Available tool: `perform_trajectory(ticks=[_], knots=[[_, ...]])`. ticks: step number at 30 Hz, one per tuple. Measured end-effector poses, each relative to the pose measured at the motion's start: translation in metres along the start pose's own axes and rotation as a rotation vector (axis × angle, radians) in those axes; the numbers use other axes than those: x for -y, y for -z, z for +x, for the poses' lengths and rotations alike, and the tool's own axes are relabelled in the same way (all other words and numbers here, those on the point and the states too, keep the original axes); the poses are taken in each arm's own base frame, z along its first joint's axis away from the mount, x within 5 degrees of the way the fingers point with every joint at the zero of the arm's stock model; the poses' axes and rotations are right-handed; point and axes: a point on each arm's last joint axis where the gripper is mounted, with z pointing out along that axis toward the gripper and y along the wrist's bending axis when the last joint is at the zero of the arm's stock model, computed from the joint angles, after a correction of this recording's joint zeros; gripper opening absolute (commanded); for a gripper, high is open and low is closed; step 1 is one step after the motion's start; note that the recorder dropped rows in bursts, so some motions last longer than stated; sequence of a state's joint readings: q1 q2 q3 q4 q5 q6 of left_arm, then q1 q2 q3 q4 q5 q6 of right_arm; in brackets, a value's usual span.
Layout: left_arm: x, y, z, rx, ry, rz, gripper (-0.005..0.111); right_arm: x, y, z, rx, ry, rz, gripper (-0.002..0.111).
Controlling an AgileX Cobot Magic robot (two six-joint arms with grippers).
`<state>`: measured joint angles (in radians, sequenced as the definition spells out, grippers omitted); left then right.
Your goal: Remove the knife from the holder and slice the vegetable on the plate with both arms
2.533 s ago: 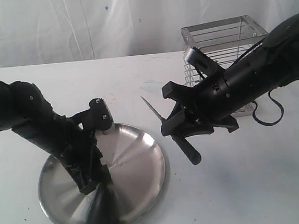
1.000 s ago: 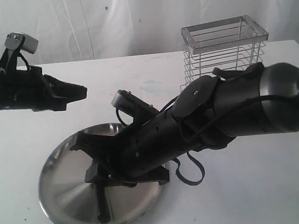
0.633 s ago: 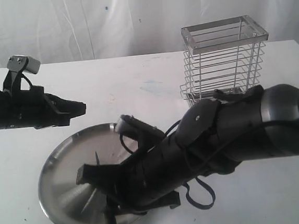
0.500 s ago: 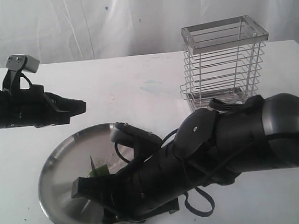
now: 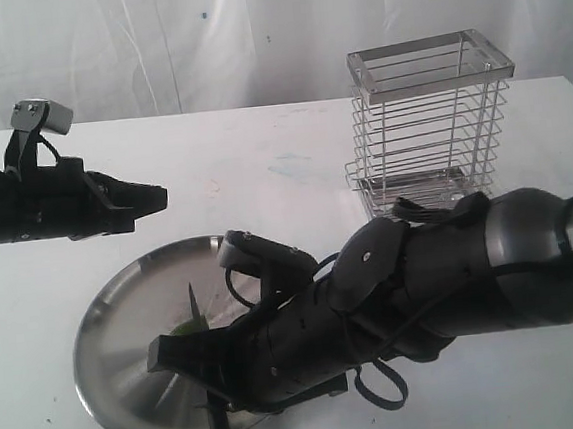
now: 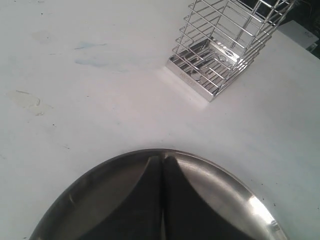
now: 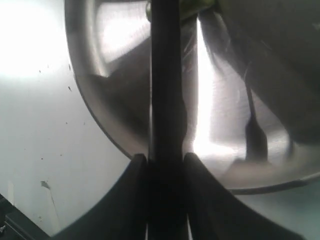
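My right gripper (image 5: 209, 382) reaches low over the steel plate (image 5: 110, 320), shut on the black handle of the knife (image 5: 192, 305). The narrow blade points up and away from the near rim, right beside the green vegetable (image 5: 184, 328) on the plate. In the right wrist view the knife handle (image 7: 165, 100) runs straight out between the fingers (image 7: 136, 172) over the plate (image 7: 102, 95). My left gripper (image 5: 157, 198) hovers left of and behind the plate, shut and empty. In the left wrist view the left gripper (image 6: 162, 160) is pressed shut, with the plate (image 6: 95, 187) under it.
The wire holder (image 5: 429, 122) stands at the back right with nothing in it, and shows in the left wrist view as the holder (image 6: 225, 45). The white table (image 5: 262, 166) lies between it and the plate. A white curtain hangs behind.
The left arm has pulled off the plate to the back left. The right arm carried the knife from beside the holder down over the plate; the vegetable now shows by the blade.
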<state>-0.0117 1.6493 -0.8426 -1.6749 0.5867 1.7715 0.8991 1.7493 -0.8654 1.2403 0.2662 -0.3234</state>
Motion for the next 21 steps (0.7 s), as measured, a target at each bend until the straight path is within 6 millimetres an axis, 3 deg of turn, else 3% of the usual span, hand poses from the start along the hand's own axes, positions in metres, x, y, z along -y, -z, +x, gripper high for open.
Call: perform_trajectory(ticks=[16,21], knots=[[0.0,0.0,0.0,0.0,-0.002,0.001,0.0,0.001,-0.002,0.002,-0.014,-0.02,0.0,0.0],[0.0,0.0,0.0,0.0,-0.002,0.001,0.0,-0.006,0.008,0.0,0.003,0.002,-0.031,0.0]])
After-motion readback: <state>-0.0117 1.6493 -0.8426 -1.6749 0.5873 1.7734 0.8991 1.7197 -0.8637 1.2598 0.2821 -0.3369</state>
